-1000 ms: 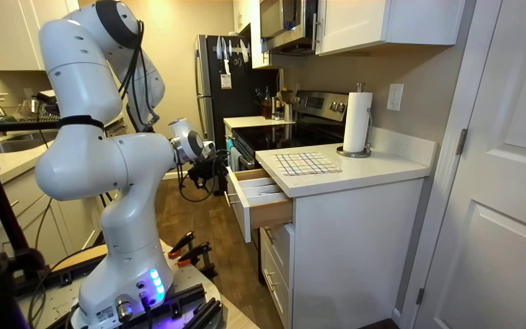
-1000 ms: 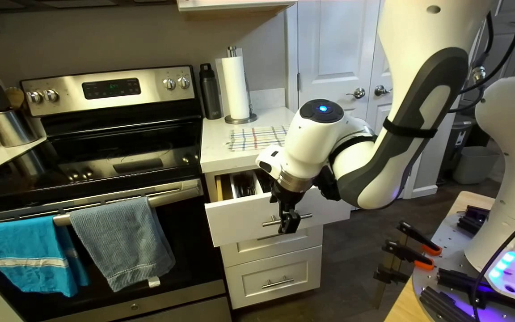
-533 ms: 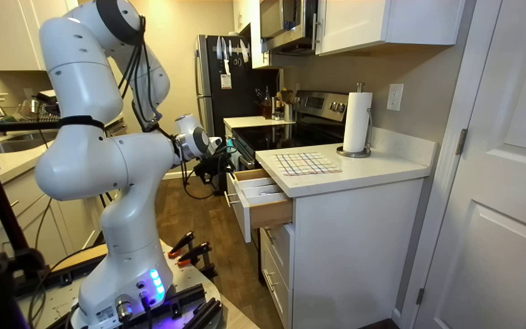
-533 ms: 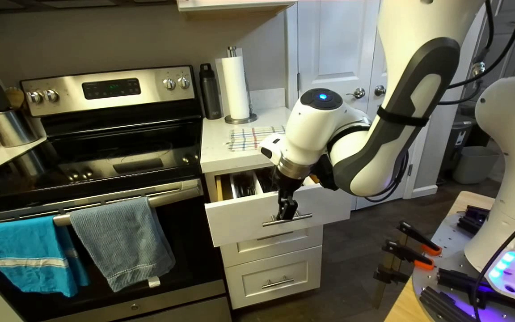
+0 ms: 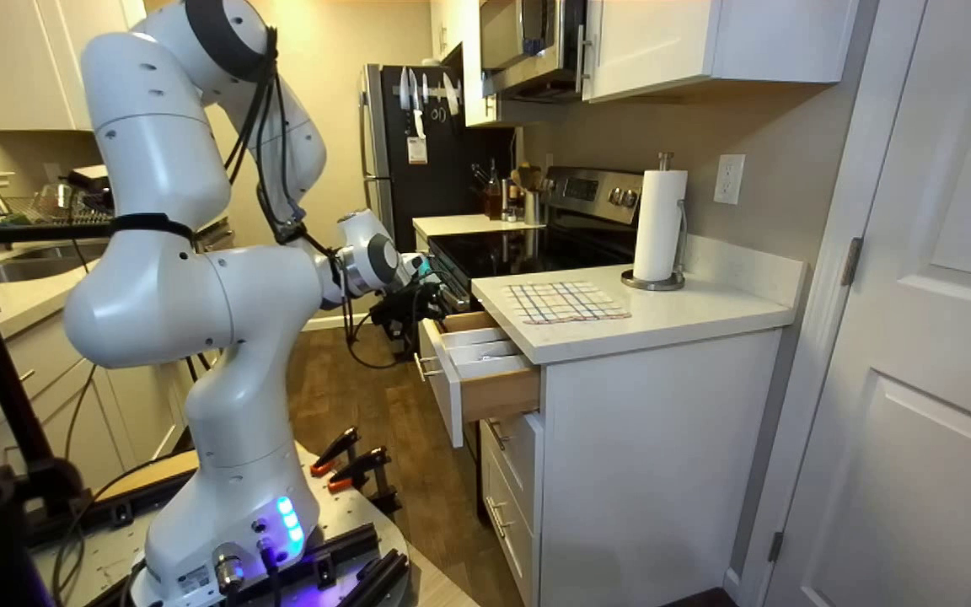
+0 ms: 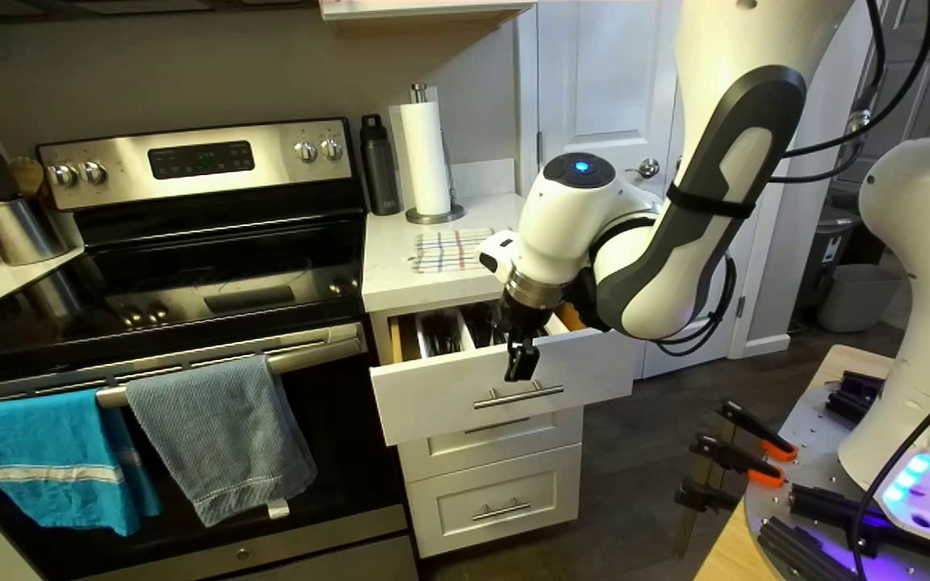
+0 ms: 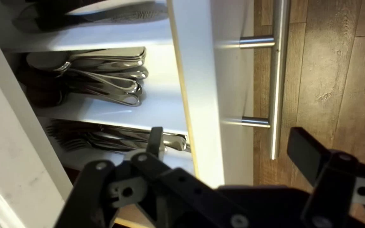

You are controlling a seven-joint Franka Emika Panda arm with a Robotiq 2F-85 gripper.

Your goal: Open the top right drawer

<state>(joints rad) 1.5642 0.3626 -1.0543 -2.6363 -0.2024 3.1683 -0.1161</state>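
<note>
1. Projecting from beneath the tabletop (image 6: 388,252), the drawer (image 6: 429,402) stands open in both exterior views, uppermost in its stack; the lower drawers (image 6: 493,491), toward six o'clock, seem closed.
2. Gripper (image 7: 230,144): spread wide, pinching nothing. In the wrist view its fingers (image 7: 306,155) stand at nine and three o'clock, seen against the forks (image 7: 109,137) and the floor (image 7: 334,79) respectively, with the drawer's front (image 7: 203,104) between them. Whether either touches the front cannot be told.
3. Handle (image 7: 277,80): unheld and apart from the fingers. It runs along the outer face of the front, toward one o'clock of the gripper in the wrist view and toward six o'clock, near it, in an exterior view.
4. Contents: spoons (image 7: 119,66), toward ten o'clock of the gripper in the wrist view, lie inside beside the forks.
5. Step in hand (judged): the pull appears unfinished, the drawer being only partly out and its handle free; what remains is probably to draw the drawer farther out.
6. Next move (judged): a pull outward from the cabinet, fingers spread, with a finger hooked behind the front to slide the drawer farther open. For the wider opening, the fingers can straddle the drawer's front and draw it straight out.
</note>
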